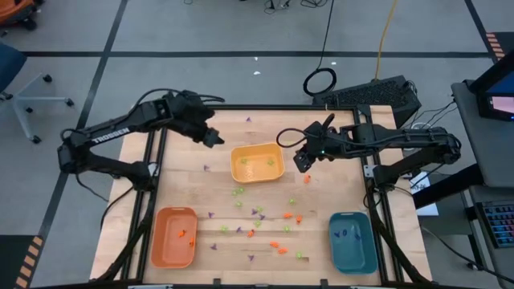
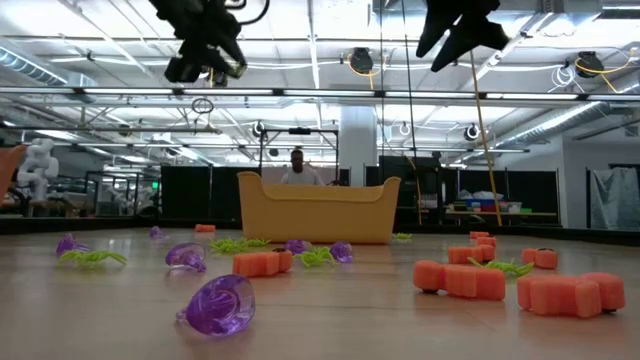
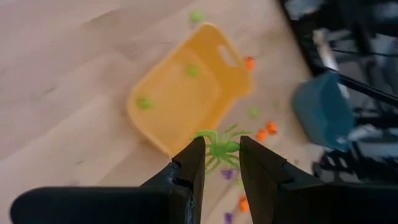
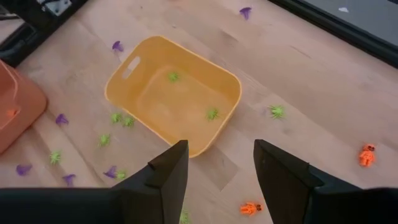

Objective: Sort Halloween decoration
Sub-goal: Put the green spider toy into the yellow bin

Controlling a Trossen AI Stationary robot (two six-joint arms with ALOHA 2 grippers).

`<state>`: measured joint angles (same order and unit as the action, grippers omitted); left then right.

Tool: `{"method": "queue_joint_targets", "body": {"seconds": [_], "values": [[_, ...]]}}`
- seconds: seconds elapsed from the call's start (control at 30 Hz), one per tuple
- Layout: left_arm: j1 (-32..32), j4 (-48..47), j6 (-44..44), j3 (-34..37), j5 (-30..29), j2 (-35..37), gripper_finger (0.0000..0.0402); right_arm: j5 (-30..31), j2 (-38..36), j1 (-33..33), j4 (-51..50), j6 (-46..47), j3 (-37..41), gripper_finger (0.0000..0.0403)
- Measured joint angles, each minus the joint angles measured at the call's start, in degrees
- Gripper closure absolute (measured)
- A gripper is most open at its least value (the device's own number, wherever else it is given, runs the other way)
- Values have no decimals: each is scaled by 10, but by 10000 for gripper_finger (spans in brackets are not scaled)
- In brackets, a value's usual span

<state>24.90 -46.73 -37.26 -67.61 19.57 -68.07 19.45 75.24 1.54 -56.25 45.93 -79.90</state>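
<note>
The green spider (image 3: 219, 147) was pinched in the left end effector (image 3: 221, 163); release was best made directly above the yellow tray (image 1: 257, 164). The right end effector (image 4: 219, 163) was held open, empty.

Tiny plastic Halloween decoration pieces (image 1: 255, 215) in orange, light green and purple lie scattered over the middle and near part of the pale wooden surface (image 1: 185, 189). Two light green pieces (image 4: 212, 114) rest inside the yellow rectangular tray (image 1: 257, 163). One light green spider (image 3: 219, 147) is pinched between the left claw (image 3: 222, 163) fingers, above the surface.
</note>
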Motion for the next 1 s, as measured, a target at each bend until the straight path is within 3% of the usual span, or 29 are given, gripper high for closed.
{"method": "queue_joint_targets", "body": {"seconds": [0.47,0.8,1.0], "values": [[-98,156,37,0,-37,1,314,-4,0,16,33,44,0,234],[-103,234,197,0,-38,1,314,-1,0,22,33,11,0,234],[-107,250,350,0,-38,0,314,-1,0,22,33,-21,0,234]]}}
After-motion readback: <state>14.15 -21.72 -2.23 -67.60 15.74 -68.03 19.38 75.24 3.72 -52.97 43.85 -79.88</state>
